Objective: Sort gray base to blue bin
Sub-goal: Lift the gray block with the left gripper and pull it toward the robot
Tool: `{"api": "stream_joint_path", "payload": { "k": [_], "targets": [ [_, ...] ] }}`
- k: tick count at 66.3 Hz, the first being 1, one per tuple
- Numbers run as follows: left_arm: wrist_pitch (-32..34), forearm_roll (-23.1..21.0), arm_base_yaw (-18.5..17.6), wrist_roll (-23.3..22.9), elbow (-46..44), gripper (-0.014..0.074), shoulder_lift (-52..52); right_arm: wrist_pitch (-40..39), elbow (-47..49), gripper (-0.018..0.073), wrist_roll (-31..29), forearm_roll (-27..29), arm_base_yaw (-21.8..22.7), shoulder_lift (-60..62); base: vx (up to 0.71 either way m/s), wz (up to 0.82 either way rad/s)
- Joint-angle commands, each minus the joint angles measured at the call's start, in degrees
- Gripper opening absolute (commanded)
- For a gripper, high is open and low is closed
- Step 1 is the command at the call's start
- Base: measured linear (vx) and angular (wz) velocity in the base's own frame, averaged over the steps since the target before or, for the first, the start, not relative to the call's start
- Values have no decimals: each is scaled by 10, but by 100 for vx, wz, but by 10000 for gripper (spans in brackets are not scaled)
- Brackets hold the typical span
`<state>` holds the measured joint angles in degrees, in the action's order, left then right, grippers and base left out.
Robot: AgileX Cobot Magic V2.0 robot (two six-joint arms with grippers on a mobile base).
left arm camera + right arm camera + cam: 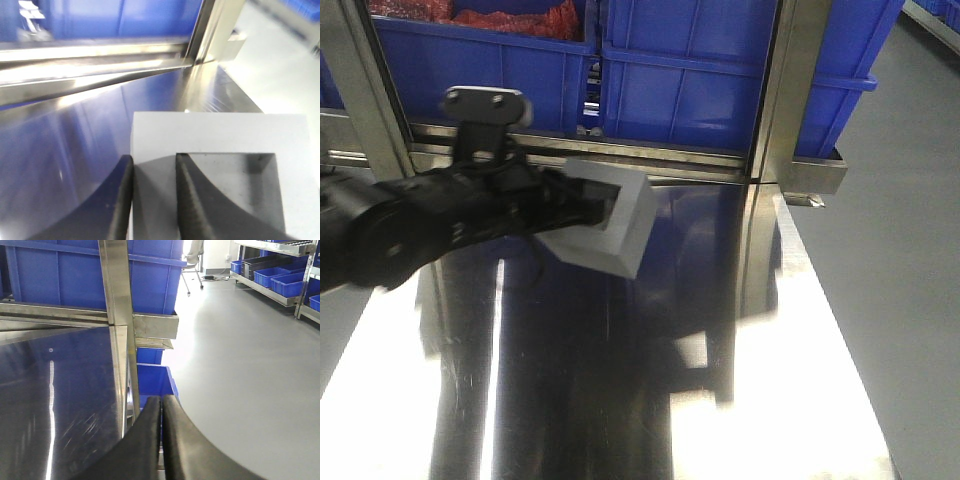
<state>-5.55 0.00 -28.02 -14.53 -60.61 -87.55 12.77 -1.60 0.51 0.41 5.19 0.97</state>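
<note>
left gripper (153, 167) clamped on one wall of the gray base (220, 132), one finger inside its dark recess for purchase, holds it tilted above the steel table (620, 410), short of the blue bin (690, 90); right gripper (161, 407) closed, empty.

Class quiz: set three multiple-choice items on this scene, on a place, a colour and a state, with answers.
1. Where is the gray base? A) inside a bin B) in the left gripper, over the steel table C) on the floor
2. What colour are the bins behind the table? A) green B) yellow C) blue
3. The jaws of the right gripper are: A) shut, empty B) wide open C) shut on the base
Answers: 1B, jaws pinch its wall; 2C, blue walls show; 3A, jaws meet, nothing between.
</note>
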Motion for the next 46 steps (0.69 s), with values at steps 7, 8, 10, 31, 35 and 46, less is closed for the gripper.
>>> {"api": "stream_joint_path", "payload": {
  "k": [7, 8, 10, 31, 35, 46],
  "targets": [
    [69, 0, -2, 11, 83, -8, 160, -42, -1, -5, -5, -4, 0, -8, 0, 0],
    [69, 0, -2, 13, 86, -8, 165, -42, -1, -5, -5, -4, 0, -8, 0, 0],
    [69, 0, -2, 19, 104, -8, 191, -42, -1, -5, -5, -4, 0, -8, 0, 0],
    [62, 0, -2, 20, 235, -8, 428, -42, -1, -5, -5, -4, 0, -8, 0, 0],
    [56, 0, -2, 20, 260, -8, 474, -42, -1, -5, -5, -4, 0, -8, 0, 0],
    [48, 0, -2, 21, 312, -8, 591, -42, -1, -5, -5, -4, 0, -8, 0, 0]
  ]
}}
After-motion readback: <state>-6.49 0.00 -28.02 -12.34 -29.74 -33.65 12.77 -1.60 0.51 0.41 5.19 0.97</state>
